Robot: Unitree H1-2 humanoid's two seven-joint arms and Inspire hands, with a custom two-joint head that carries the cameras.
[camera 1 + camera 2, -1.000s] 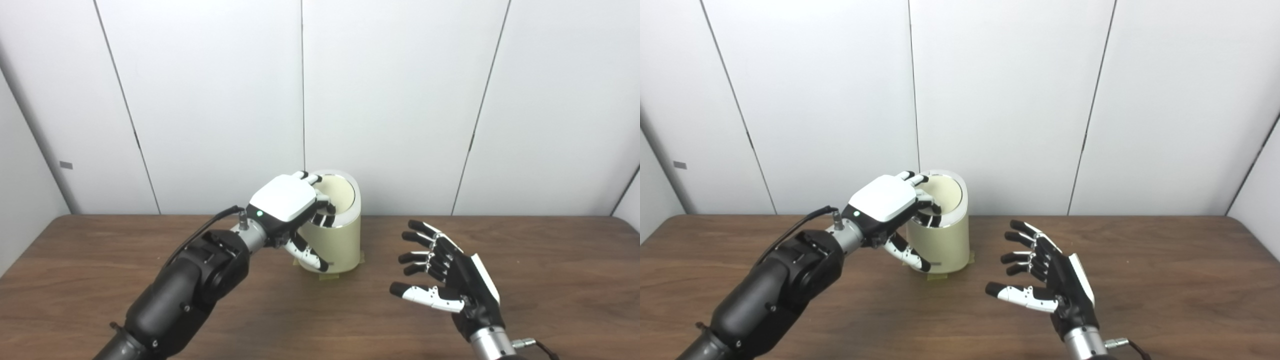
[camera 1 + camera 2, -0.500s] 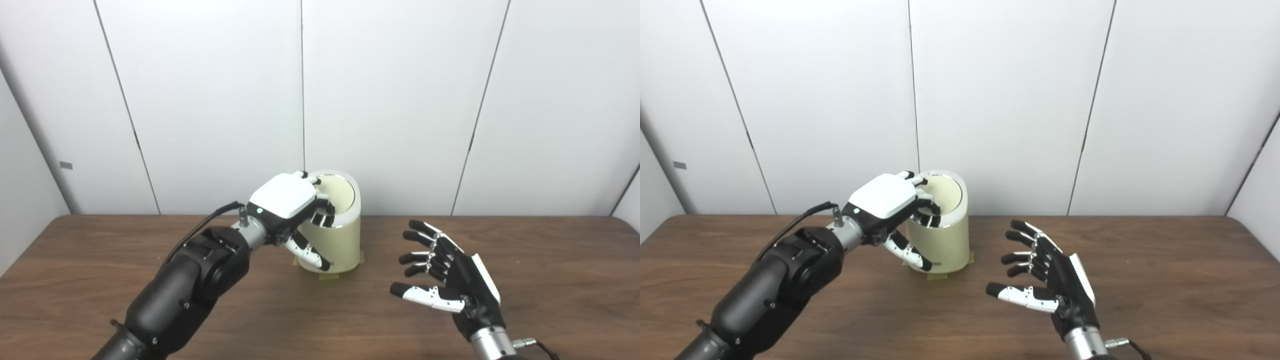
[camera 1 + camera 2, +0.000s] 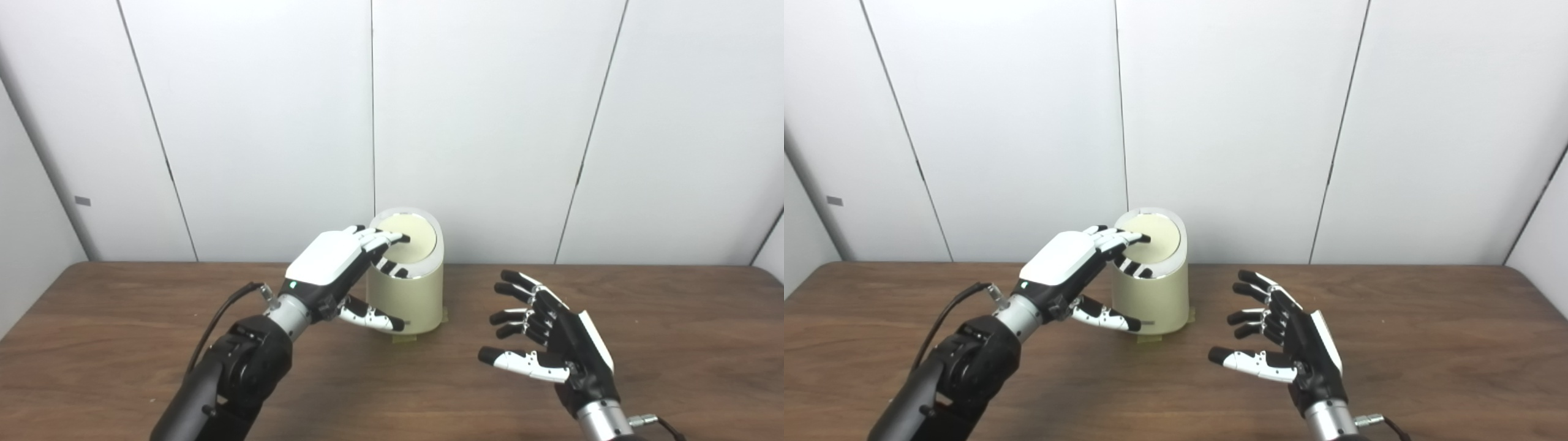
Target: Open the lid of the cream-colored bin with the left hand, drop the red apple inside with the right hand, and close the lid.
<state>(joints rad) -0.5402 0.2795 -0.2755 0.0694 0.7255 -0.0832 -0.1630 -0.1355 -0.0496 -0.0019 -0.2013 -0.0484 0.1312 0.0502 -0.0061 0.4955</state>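
The cream-colored bin point(image 3: 411, 300) stands at the back middle of the table. Its round lid point(image 3: 418, 236) looks flat in the rim, tilted toward me. My left hand point(image 3: 327, 263) is open beside the bin's left side, and its straightened fingertips point(image 3: 392, 237) rest on the lid's near-left edge. Its thumb lies against the bin's front wall. My right hand point(image 3: 548, 346) is open and empty, palm to the left, right of the bin and apart from it. No red apple is in view.
The brown wooden table point(image 3: 110, 331) runs across the picture. White wall panels point(image 3: 490, 122) stand close behind the bin. Strips of tape point(image 3: 401, 337) show at the bin's base.
My left hand has shifted and turned a little. Its fingers, curled into the bin's opening before, now lie straight on the lid, which looks flat. The right hand has not moved.
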